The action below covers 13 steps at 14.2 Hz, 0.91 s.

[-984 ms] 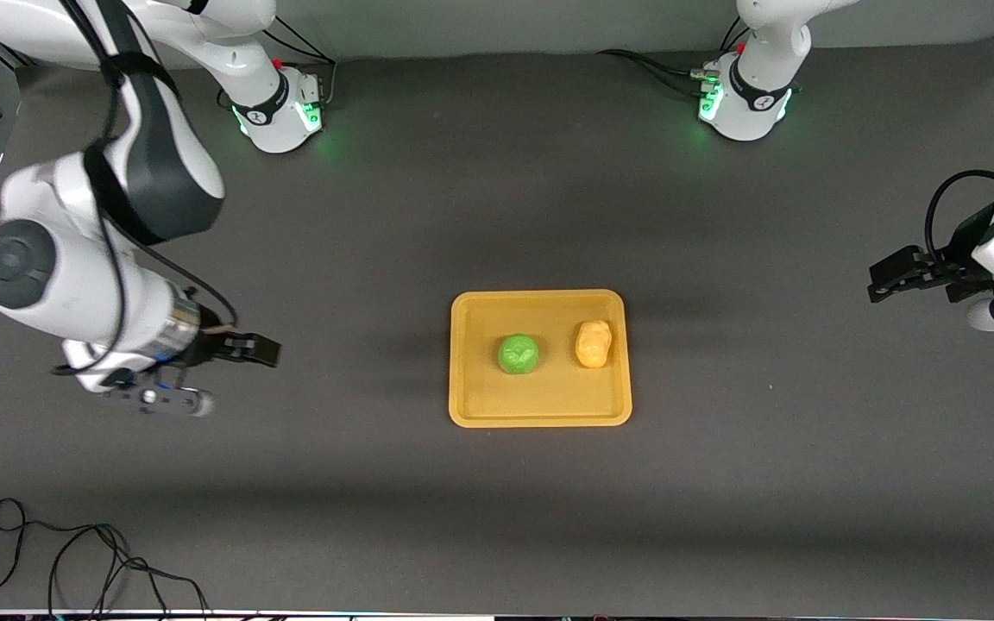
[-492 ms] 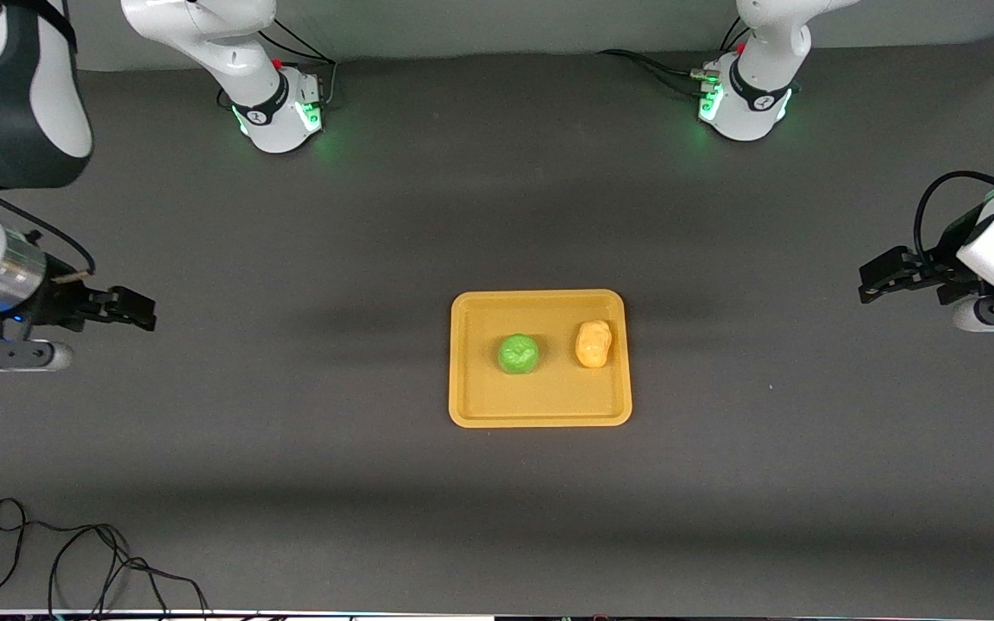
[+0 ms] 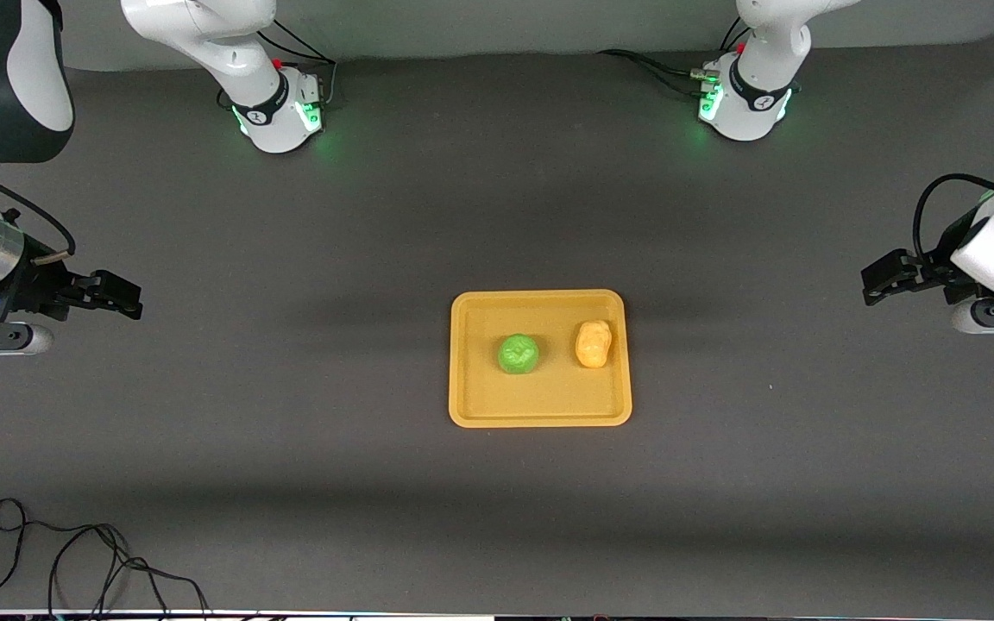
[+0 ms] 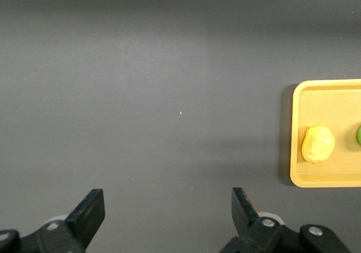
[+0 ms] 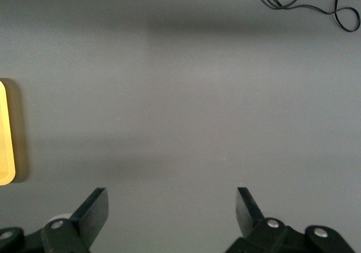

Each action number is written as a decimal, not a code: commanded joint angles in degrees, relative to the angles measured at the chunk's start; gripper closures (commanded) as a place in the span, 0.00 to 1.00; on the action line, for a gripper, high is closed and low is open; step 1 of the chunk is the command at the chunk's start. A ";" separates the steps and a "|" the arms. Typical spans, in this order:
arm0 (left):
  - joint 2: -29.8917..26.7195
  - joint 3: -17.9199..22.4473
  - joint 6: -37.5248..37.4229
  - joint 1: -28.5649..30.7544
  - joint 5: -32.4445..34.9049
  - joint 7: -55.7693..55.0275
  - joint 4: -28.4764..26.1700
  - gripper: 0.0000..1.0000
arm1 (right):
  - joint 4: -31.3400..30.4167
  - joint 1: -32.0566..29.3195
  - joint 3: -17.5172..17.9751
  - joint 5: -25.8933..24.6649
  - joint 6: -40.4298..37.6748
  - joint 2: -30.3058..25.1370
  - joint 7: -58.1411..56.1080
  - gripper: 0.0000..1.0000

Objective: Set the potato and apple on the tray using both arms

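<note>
The yellow-orange tray (image 3: 540, 416) lies at the table's middle. The green apple (image 3: 518, 354) and the yellow-orange potato (image 3: 593, 343) both rest on it, side by side and apart, the potato toward the left arm's end. My left gripper (image 3: 872, 285) is open and empty over bare table at the left arm's end; its wrist view (image 4: 168, 205) shows the tray (image 4: 321, 97), the potato (image 4: 317, 144) and an edge of the apple (image 4: 359, 134). My right gripper (image 3: 124, 297) is open and empty over bare table at the right arm's end; its wrist view (image 5: 171, 203) shows a tray edge (image 5: 5, 151).
A black cable (image 3: 74, 561) lies looped on the table near the front camera at the right arm's end; it also shows in the right wrist view (image 5: 304, 1). Two arm bases (image 3: 277, 108) (image 3: 743, 99) stand along the table's edge farthest from the front camera.
My right gripper has drawn back from the tray toward the right arm's end of the table. My left gripper has shifted only slightly. Apple and potato have not moved.
</note>
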 commanded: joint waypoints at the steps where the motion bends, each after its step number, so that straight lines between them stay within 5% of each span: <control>1: -0.54 0.17 -0.41 -1.25 1.25 -1.74 -0.54 0.00 | 0.09 0.48 -0.86 1.56 -0.07 -0.34 4.26 0.00; 13: -0.63 0.26 -0.67 -1.08 0.54 -0.78 -0.71 0.00 | 0.01 0.65 -3.67 3.23 -0.86 -1.31 3.66 0.00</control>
